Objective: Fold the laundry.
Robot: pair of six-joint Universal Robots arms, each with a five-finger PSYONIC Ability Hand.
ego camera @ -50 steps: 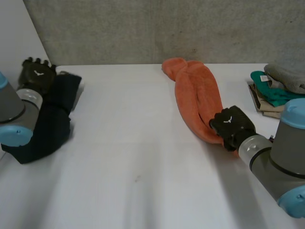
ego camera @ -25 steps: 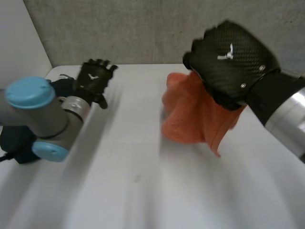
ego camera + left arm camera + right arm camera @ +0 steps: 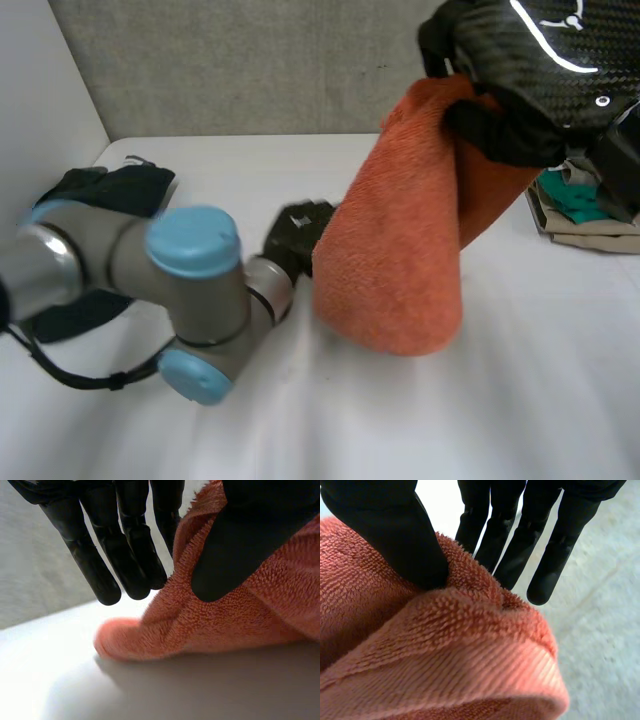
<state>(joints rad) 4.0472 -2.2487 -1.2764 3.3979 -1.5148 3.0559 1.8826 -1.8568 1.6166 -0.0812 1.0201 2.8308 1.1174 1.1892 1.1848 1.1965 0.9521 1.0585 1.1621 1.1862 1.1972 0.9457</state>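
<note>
Left hand (image 3: 297, 232) sat low at the orange towel's (image 3: 395, 260) bottom end on the counter (image 3: 540, 380), fingers (image 3: 102, 570) straight and slightly spread, thumb over the terry, while the right hand (image 3: 545, 70) held the top end aloft, pinched thumb-to-fingers.

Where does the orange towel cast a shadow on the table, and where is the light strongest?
Left wrist view: the orange towel throws a dark shadow on the white table under its folded edge; the table beside it is brightly lit. Head view: only a faint shadow under the towel's lower end. Right wrist view: a bright white patch between the thumb and fingers of the right hand.
</note>
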